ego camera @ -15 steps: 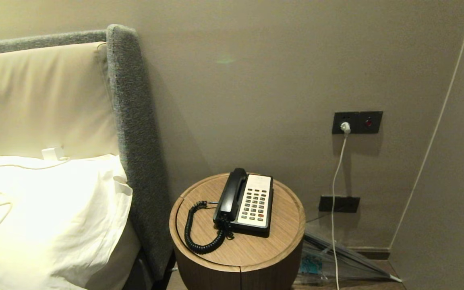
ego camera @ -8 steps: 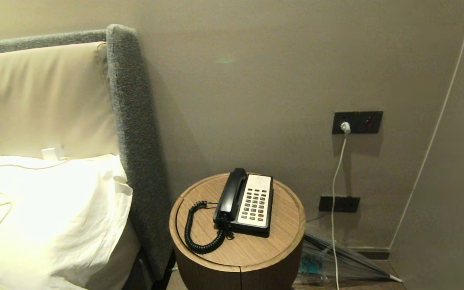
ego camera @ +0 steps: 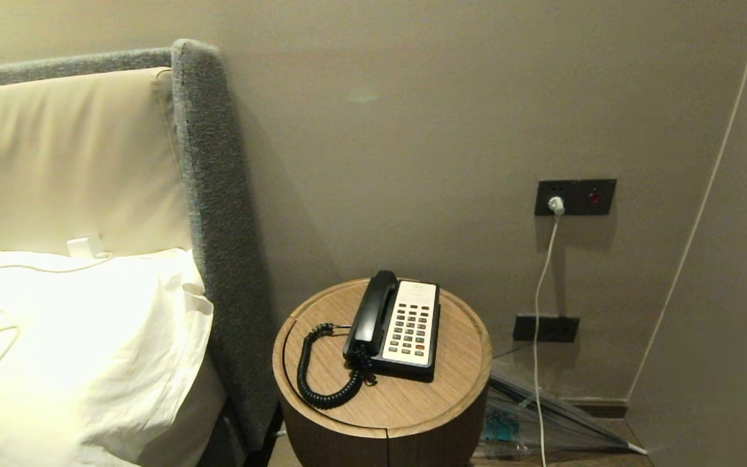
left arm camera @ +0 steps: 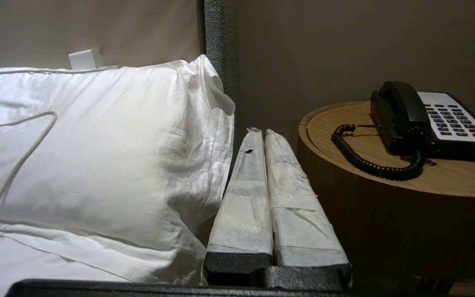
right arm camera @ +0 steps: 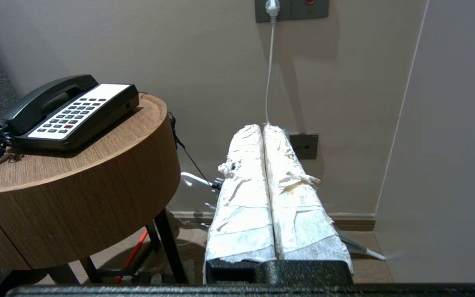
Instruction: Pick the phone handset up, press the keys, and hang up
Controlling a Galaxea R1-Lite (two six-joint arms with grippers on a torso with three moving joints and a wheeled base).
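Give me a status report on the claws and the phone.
Left claw shut, empty, beside white pillow. Right claw shut, empty, beside round wooden table. Long black plastic handset on its cradle, dark grey keys untouched. Nothing blocking.

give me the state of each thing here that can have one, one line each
phone handset: on its cradle, along the left side of the phone base
coiled cord: slack, looped on the round side table
keys: nothing touching them
left gripper: shut, empty, low between pillow and table
right gripper: shut, empty, low to the right of the table
white plug: in the wall socket
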